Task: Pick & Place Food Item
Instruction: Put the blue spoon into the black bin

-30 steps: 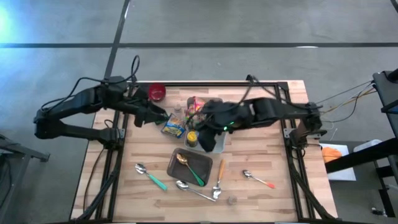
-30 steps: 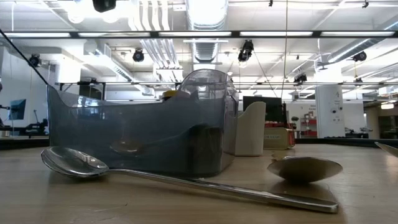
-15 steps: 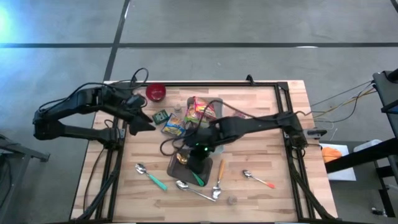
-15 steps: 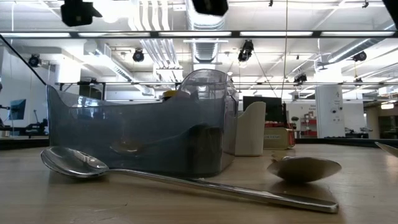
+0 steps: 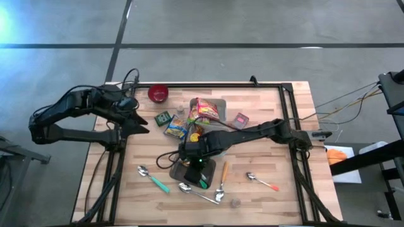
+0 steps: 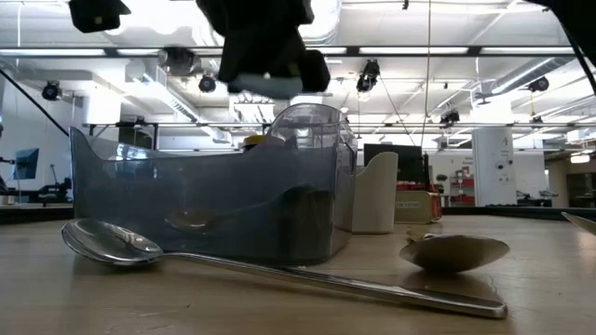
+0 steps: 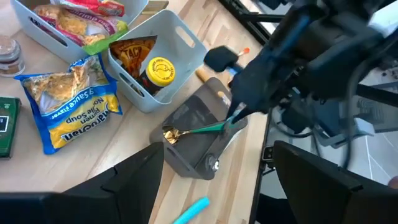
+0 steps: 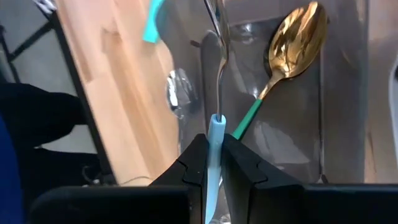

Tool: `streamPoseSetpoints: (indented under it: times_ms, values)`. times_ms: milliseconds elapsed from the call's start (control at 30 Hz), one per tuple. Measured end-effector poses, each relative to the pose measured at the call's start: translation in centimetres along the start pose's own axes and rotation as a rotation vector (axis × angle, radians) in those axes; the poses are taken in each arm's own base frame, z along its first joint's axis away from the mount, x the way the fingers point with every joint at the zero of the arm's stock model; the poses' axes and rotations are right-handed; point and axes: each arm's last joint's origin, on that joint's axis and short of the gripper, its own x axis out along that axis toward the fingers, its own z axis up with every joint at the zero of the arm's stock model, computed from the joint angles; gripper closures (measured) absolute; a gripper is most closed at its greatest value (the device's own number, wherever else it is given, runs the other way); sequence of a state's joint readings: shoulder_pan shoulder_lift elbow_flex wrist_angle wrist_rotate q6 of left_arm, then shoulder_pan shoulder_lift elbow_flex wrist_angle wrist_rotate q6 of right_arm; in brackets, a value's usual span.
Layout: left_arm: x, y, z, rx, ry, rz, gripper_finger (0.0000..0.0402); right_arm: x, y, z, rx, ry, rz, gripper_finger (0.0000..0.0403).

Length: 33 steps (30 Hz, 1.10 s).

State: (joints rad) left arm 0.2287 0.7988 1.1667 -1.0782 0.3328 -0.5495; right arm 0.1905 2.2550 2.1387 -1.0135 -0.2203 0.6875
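– So, which arm is working?

– Only the right one. The right gripper [image 5: 191, 165] hangs over the grey tray [image 7: 196, 112] near the front middle of the table [image 5: 265, 157]. Its fingers are clamped tight on the pale blue handle of a metal spoon [image 8: 214, 134], which points down into the tray.

– Anything in the tray?

– Yes, a gold spoon with a green handle [image 8: 273, 81] lies inside, slanted across the floor. I cannot tell whether the held spoon touches the tray floor.

– And the left gripper?

– The left gripper [image 5: 142, 124] waits above the table's left edge, its fingers spread wide and holding nothing.

– Where is the food?

– None of it is in a gripper. A blue soup packet [image 7: 68, 102] lies flat on the wood just beside a white bin [image 7: 180, 43], behind the tray. That bin holds a yellow-lidded jar [image 7: 160, 71] and a dark packet [image 7: 132, 53]. A noodle bag [image 7: 74, 18] fills a second bin behind it.

– Other things?

– A red bowl [image 5: 158, 93] sits at the back left corner. Several more spoons lie along the front, one steel spoon [image 6: 279, 270] right before the tray.
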Motion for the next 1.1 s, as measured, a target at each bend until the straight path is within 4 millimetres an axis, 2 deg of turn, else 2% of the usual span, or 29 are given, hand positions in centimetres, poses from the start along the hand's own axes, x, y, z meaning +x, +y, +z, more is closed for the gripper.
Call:
streamPoseSetpoints:
  times_ms: [233, 533, 1100]
  values:
    - [-0.5, 0.1, -0.4, 0.0, 0.001, 0.0, 0.0096, 3.8, -1.1, 0.1, 0.046, 0.055, -0.06, 0.038]
    - [-0.4, 0.2, -0.5, -0.004, 0.015, 0.009, 0.0096, 5.8, -1.9, 0.0, 0.177, 0.089, -0.099, 0.038]
    - [-0.4, 0.1, -0.5, -0.004, 0.011, 0.007, 0.0096, 6.6, -3.8, 0.3, 0.306, 0.112, -0.146, 0.038]
